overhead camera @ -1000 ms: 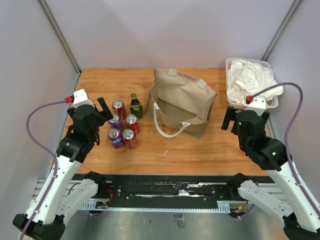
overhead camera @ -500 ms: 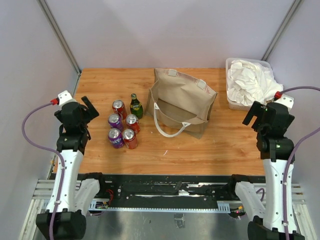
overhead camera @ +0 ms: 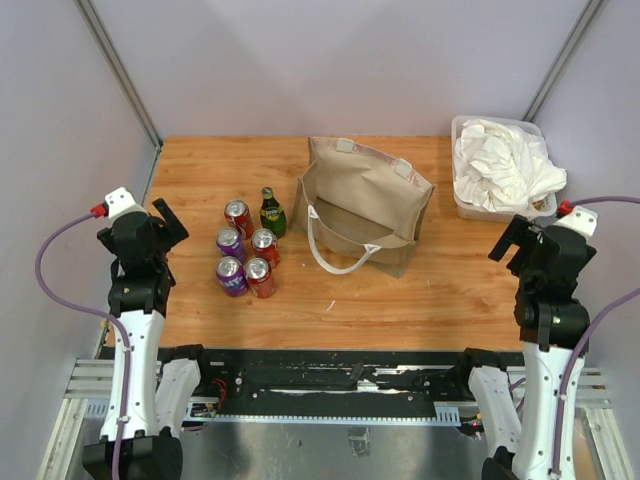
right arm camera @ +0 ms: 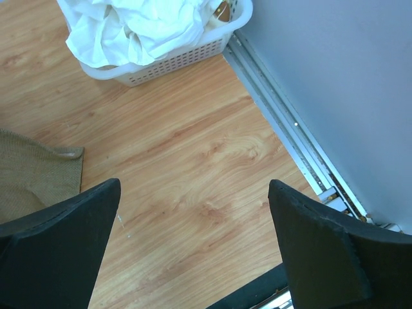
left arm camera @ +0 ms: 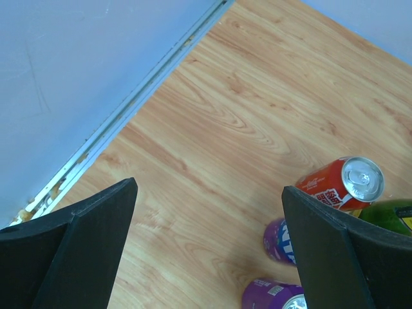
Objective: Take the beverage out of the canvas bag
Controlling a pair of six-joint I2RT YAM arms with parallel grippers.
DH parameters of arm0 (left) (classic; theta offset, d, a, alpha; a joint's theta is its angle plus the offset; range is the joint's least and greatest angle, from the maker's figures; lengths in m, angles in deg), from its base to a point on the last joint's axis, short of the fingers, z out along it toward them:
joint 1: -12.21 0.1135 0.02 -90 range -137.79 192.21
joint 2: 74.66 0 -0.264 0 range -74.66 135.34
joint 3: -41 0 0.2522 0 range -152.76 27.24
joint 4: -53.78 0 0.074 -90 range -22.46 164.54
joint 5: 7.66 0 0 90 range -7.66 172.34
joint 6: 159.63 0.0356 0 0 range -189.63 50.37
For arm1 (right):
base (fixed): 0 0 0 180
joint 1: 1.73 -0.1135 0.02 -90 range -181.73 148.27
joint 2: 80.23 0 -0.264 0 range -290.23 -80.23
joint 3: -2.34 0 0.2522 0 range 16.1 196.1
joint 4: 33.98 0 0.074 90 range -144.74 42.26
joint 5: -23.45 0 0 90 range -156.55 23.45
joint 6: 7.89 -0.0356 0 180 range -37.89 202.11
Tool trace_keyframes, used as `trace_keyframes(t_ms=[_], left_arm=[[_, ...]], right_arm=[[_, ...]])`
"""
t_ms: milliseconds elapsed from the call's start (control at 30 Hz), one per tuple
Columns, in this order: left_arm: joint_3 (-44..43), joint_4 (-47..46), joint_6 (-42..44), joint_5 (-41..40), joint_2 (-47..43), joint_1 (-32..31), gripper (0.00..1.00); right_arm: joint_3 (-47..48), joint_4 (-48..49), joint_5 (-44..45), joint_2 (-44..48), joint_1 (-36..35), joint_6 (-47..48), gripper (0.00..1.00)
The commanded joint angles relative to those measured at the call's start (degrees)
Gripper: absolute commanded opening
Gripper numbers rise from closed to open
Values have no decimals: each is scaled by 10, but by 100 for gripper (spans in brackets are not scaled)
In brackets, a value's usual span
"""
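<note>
The left end effector [overhead camera: 165,222] has drawn back toward the left edge of the counter [overhead camera: 420,290]. A second ago it hung close beside the drinks; now it is well apart from them. Its fingers stand apart with nothing between them, and the left wrist view [left arm camera: 207,190] shows bare wood in the gap.

To its right, five soda cans [overhead camera: 262,241] and a green bottle [overhead camera: 271,212] stand upright in a tight cluster, where they were before. The red can [left arm camera: 344,183] at the far end of the cluster and two purple ones show at the edge of the left wrist view.

Just right of the cluster, at the middle of the counter, the canvas bag [overhead camera: 365,200] is unmoved, its mouth open. One white loop handle [overhead camera: 340,264] lies forward on the wood. Whether a drink is inside cannot be told from above.

At the far right corner, a bin [overhead camera: 462,205] of white cloth [overhead camera: 500,165] is unchanged.

The right end effector [overhead camera: 510,238] has likewise pulled away from the bag toward the right edge. Its fingers are spread and hold nothing [right arm camera: 194,187], with a corner of the bag at the left of its wrist view.
</note>
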State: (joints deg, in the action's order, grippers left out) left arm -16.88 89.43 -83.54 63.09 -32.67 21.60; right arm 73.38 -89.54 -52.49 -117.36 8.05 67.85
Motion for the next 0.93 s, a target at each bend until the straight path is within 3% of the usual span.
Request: trace_keyframes(t_ms=[0, 333, 900], left_arm=[[-7, 23, -6, -46, -14, 2, 100], [-26, 78, -63, -222, -42, 3, 100], [-18, 89, -78, -200, -67, 3, 100]], right_arm=[[-17, 3, 56, 33, -9, 13, 98], [-13, -6, 78, 13, -17, -9, 98], [-30, 3, 88, 31, -29, -8, 98]])
